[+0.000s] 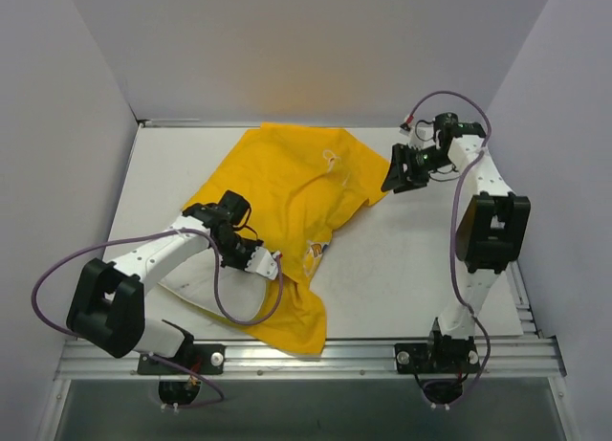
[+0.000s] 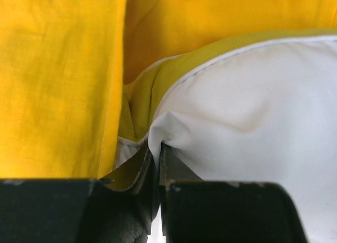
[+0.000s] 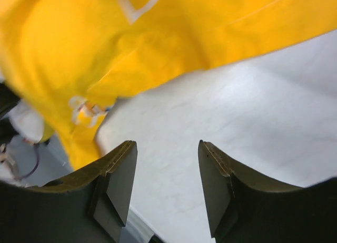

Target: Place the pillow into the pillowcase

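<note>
Left gripper [image 2: 156, 154] is clamping the pillow [image 2: 253, 111] at its striped seam corner. Pillowcase [image 1: 287, 187] is lying crumpled from the worktop's [image 1: 411, 269] far edge to its near edge, partly covering the pillow towards the near-left corner. Right gripper [image 3: 167, 166] is hanging released, empty, over bare worktop just beside the pillowcase's right edge.

High fixed view looking down, wrist views close, all sharing pillowcase [image 1: 287, 173]
</note>
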Controlling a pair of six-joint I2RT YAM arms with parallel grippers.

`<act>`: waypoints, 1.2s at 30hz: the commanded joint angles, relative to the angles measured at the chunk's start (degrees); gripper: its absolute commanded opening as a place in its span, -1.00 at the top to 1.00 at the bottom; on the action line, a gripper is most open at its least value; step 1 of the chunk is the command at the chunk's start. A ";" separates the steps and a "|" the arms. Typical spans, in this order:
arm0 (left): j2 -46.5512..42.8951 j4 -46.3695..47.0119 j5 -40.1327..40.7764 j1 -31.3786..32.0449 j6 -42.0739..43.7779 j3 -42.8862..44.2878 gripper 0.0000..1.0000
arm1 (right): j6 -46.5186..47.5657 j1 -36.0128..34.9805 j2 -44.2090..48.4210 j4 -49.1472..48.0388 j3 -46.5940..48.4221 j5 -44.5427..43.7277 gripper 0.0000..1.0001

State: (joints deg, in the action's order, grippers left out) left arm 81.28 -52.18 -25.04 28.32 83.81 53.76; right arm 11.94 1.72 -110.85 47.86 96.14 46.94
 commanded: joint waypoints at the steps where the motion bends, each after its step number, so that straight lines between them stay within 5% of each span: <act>1: -1.38 -3.55 -3.09 -0.72 9.88 0.91 0.99 | -6.41 -2.67 -9.37 -3.21 8.87 -14.93 0.00; 8: 1.85 -1.43 -7.39 -0.11 0.32 6.53 1.00 | -8.34 -5.67 -24.56 -6.46 20.74 -21.45 0.01; 12: 6.68 -1.87 -8.89 5.24 -8.38 9.78 1.00 | -8.69 -5.67 -33.00 -4.37 31.45 -21.37 -0.15; 17: 15.29 5.32 -13.89 14.74 -37.61 17.94 1.00 | -6.40 -3.57 -29.36 -5.56 29.83 -12.84 -0.47; 19: 18.03 10.59 -13.72 15.63 -52.86 20.50 1.00 | -9.90 0.01 -26.02 -5.93 28.76 -10.13 -0.87; 20: 20.48 12.96 -11.63 15.54 -58.09 22.16 1.00 | -10.62 1.26 -21.56 -6.11 25.97 -6.63 -1.00; 26: 29.36 28.88 3.40 16.33 -91.50 27.00 1.00 | -6.17 8.73 1.72 -1.12 5.59 -8.35 -1.00; 29: 33.23 28.20 13.04 19.92 -101.90 33.59 1.00 | -0.72 9.36 11.14 4.06 -7.95 -9.06 -1.00; 32: 34.48 20.12 34.66 30.72 -105.68 43.52 1.00 | 3.34 9.71 17.83 8.90 -18.51 -9.41 -1.00; 36: 31.49 20.36 38.40 32.34 -121.57 43.72 1.00 | 9.13 14.43 22.86 13.39 -24.59 -10.29 -1.00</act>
State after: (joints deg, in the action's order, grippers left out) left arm 115.98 -31.88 3.73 58.92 -19.84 95.29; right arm 14.57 12.69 -88.33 53.32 74.48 37.39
